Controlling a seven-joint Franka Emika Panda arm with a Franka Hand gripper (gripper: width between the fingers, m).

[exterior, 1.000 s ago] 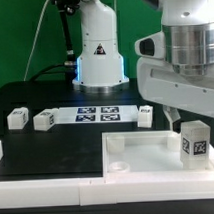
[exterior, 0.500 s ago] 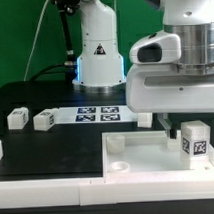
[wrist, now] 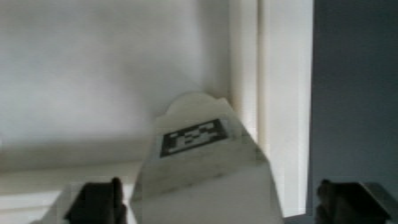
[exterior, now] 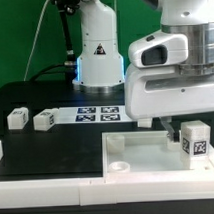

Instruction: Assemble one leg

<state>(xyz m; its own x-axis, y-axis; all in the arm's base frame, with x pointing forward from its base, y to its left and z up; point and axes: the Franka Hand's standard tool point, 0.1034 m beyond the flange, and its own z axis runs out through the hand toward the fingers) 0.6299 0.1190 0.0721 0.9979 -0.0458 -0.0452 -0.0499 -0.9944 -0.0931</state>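
A leg (exterior: pixel 195 140), a small white block with a black-and-white marker on its face, stands upright in the corner of the large white tray-like piece (exterior: pixel 147 152) at the exterior view's right. My gripper (exterior: pixel 188 123) hangs right over it. In the wrist view the leg (wrist: pixel 201 150) stands between the two dark fingertips (wrist: pixel 96 202), with a gap on each side. The gripper (wrist: pixel 222 205) is open and does not touch the leg. Two more legs (exterior: pixel 17 118) (exterior: pixel 42 119) lie at the exterior view's left, and another (exterior: pixel 145 117) is partly hidden behind the hand.
The marker board (exterior: pixel 98 116) lies on the black table behind the tray. The robot's base (exterior: pixel 98 50) stands at the back. A round socket (exterior: pixel 118 167) shows at the tray's near corner.
The hand has turned in place, and its fingers now straddle the standing leg. The leg has not moved.
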